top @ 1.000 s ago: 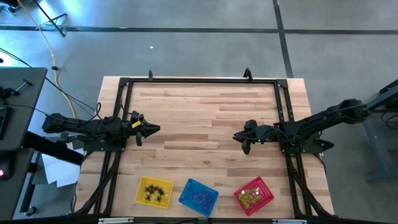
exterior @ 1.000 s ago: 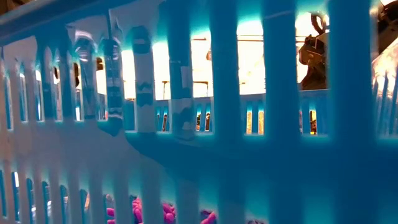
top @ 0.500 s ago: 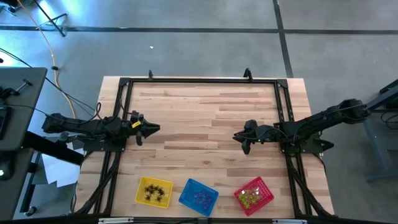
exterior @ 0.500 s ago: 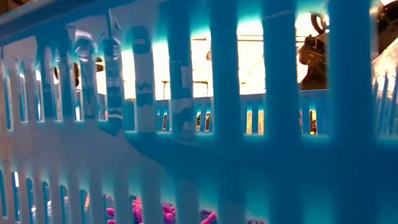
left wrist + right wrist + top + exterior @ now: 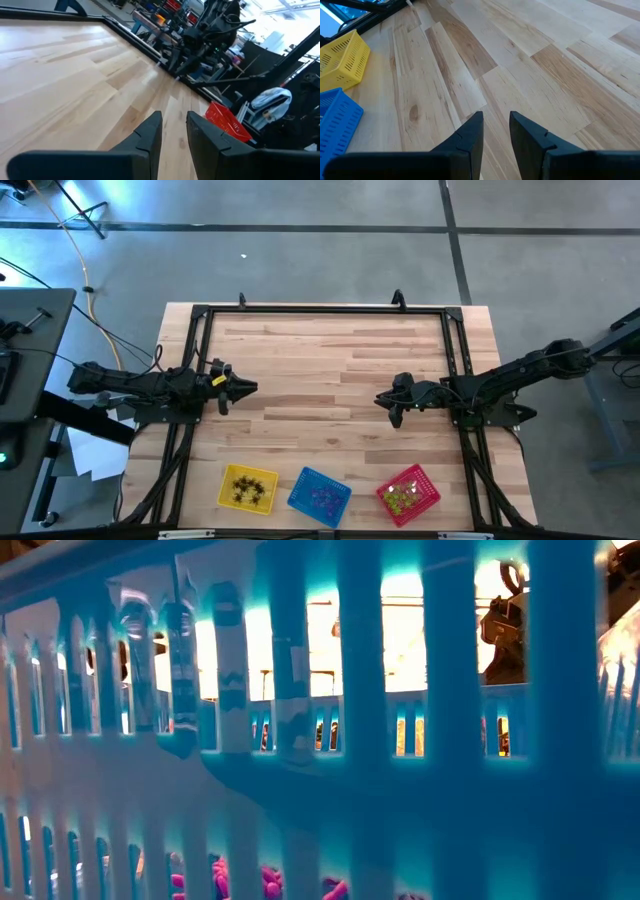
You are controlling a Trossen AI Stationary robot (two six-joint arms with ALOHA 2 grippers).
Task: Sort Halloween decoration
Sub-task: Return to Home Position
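Grey shop floor all round, light wooden surface [image 5: 330,350] inside a black frame. Nothing different from a second ago: same pose for both arms, same spots for all three baskets, no motion anywhere. Reads as homing finished or all but finished, no pick under way.

Parked over the left side of the surface, pointing inward: left gripper [image 5: 248,388], fingers [image 5: 147,137] narrow, slim gap, holding nothing. Mirrored on the right side, also pointing inward: right gripper [image 5: 382,401], fingers [image 5: 470,134] narrow too, empty. Both well apart from the baskets and from each other.

Halloween decoration [image 5: 250,492] all inside baskets as far as can be seen. None loose on the bare planks in the high view or either wrist view. Judged: sorting done, nothing left to fetch.

Containers in a row along the front edge, by the low camera:
- yellow basket [image 5: 224,485], left end, holds black trinkets [image 5: 246,488]
- blue basket [image 5: 297,486], middle, slightly turned, holds purple trinkets [image 5: 322,498]
- red basket [image 5: 383,493], right end, turned more, holds yellow-green trinkets [image 5: 403,496]

No mixed colours made out, though too small to be sure. Low view filled by the blue basket's slotted wall, pink-purple bits at its bottom. Counts per basket impossible to tell.
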